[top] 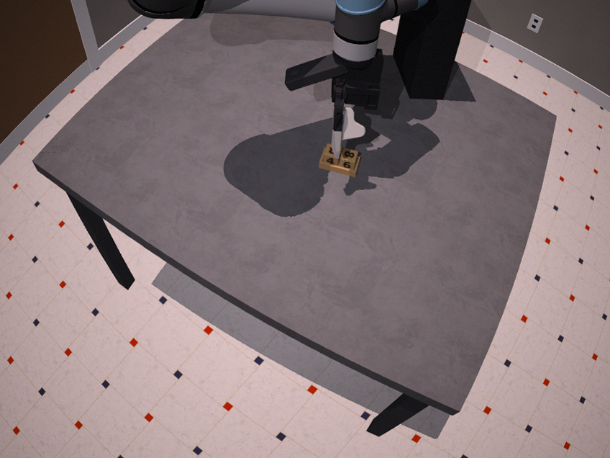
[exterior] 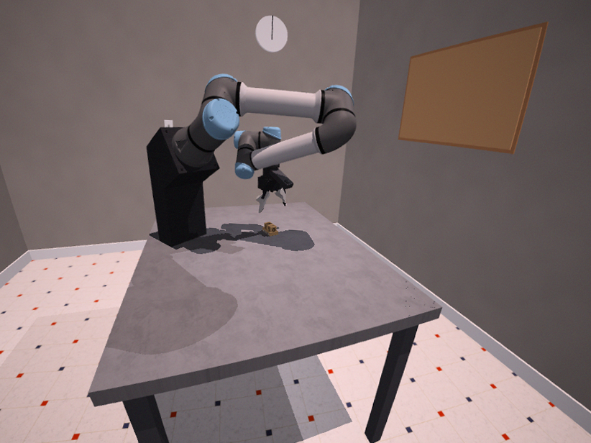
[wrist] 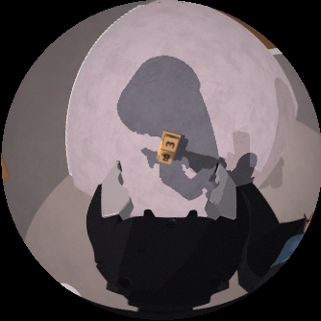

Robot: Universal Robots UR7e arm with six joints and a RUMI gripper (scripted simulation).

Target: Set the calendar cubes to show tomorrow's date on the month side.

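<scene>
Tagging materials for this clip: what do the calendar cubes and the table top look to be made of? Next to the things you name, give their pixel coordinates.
Calendar cubes (top: 339, 157) (wrist: 167, 148): probably wood, smooth with a slight sheen, judging by their tan-orange colour; painted plastic is possible.
Table top (top: 294, 257) (exterior: 281, 290): perhaps stone or concrete, matte, given its mottled grey.
</scene>
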